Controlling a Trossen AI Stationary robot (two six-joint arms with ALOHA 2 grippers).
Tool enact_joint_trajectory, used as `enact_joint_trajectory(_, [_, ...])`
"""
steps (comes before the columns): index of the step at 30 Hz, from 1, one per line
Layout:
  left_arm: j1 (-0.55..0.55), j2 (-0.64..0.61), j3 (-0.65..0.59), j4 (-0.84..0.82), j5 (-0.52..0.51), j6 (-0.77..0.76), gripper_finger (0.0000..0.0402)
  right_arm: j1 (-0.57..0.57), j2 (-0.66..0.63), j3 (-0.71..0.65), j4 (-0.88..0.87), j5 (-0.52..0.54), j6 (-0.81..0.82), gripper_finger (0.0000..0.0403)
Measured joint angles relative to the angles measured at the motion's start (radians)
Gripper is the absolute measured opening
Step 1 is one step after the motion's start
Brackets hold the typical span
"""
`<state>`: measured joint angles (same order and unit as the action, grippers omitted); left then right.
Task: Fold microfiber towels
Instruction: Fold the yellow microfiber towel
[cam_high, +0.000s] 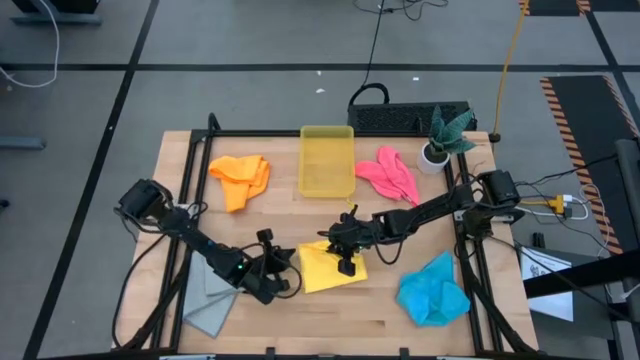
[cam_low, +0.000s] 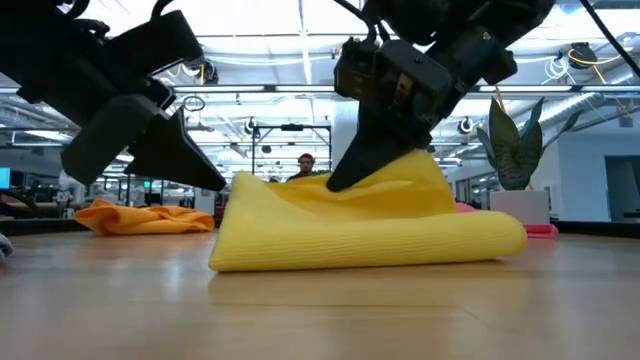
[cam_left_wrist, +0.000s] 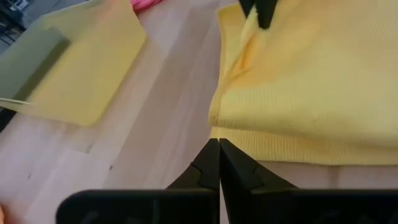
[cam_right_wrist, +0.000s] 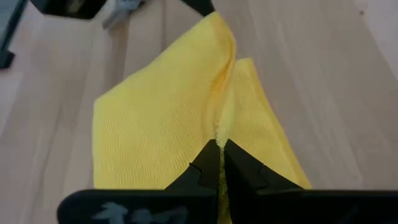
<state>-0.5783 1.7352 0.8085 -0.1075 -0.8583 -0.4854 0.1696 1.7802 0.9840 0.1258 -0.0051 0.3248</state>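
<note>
Two grippers at yellow towel (cam_high: 331, 268), mid-surface. Right gripper (cam_right_wrist: 220, 144): fingers clamped on raised fold ridge. Left gripper (cam_left_wrist: 219, 144): fingers together, empty, just beside towel's near edge. We judge right arm nearer; fold axis runs away from its fingers.

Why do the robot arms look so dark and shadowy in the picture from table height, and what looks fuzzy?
Low view: bright ceiling lights shine from behind, so both arms turn into dark shapes over the yellow towel, and the room behind looks fuzzy. Left wrist view: the close left claw looks soft. Right wrist view: the right claw, pinching the yellow towel, looks soft too.
</note>
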Motion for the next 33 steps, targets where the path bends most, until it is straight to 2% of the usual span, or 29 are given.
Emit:
enact_joint_trajectory(4, [-0.009, -0.02, 0.0, 0.029, 0.001, 0.006, 0.001, 0.0, 0.001, 0.0, -0.013, 0.0, 0.003, 0.0002])
enact_joint_trajectory(10, [-0.041, -0.052, 0.0, 0.139, 0.014, 0.1, 0.0005, 0.0, 0.001, 0.0, -0.034, -0.001, 0.003, 0.0002])
enact_joint_trajectory(12, [-0.035, -0.046, 0.0, 0.175, 0.05, 0.134, 0.0003, 0.0, 0.001, 0.0, -0.033, -0.001, 0.003, 0.0002])
enact_joint_trajectory(15, [-0.005, -0.008, 0.001, 0.237, 0.16, 0.174, 0.0009, 0.0, 0.001, 0.0, -0.03, -0.001, -0.005, 0.0002])
enact_joint_trajectory(18, [0.024, 0.034, 0.0, 0.27, 0.177, 0.191, 0.001, 0.0, 0.011, 0.0, -0.007, -0.001, -0.007, 0.0002])
enact_joint_trajectory(28, [0.051, 0.045, 0.0, 0.26, 0.199, 0.189, 0.0012, -0.013, 0.071, 0.0, 0.017, -0.003, -0.015, 0.0002])
enact_joint_trajectory(33, [0.068, 0.045, 0.0, 0.183, 0.243, 0.118, 0.0004, -0.019, 0.07, 0.0, 0.021, -0.001, -0.025, 0.0002])
